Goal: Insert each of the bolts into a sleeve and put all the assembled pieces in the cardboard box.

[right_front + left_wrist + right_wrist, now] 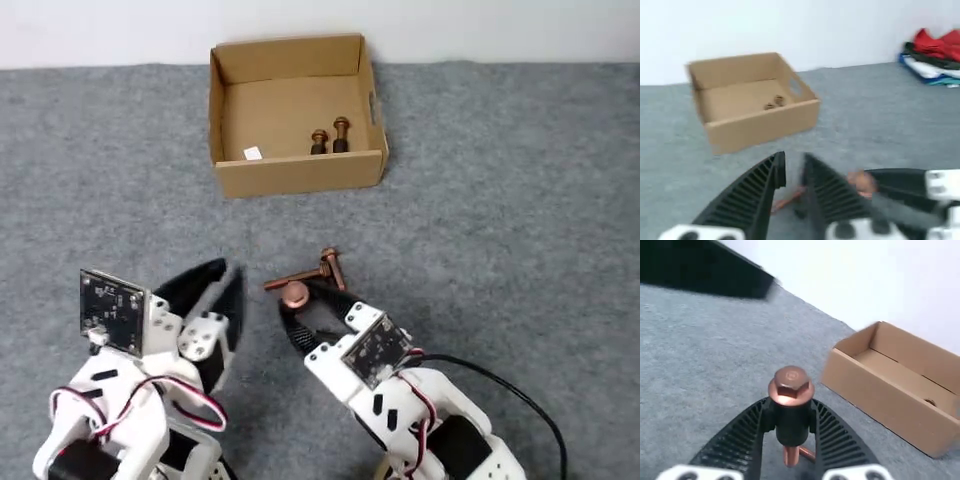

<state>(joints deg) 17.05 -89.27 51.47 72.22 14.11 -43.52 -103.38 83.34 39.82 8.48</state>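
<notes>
Stiff, light and probably slick, the bolt in its black sleeve is pinched by the right hand, well apart from the box; mid-sleeve looks the safest hold; the left hand stands slightly open, empty.

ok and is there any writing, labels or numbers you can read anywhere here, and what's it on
None can be read.
White label inside the cardboard box: too small to read.
Head of the bolt held in the right gripper: faint mark, too blurred to read.
Circuit board on the left arm: markings too small to read.
</notes>
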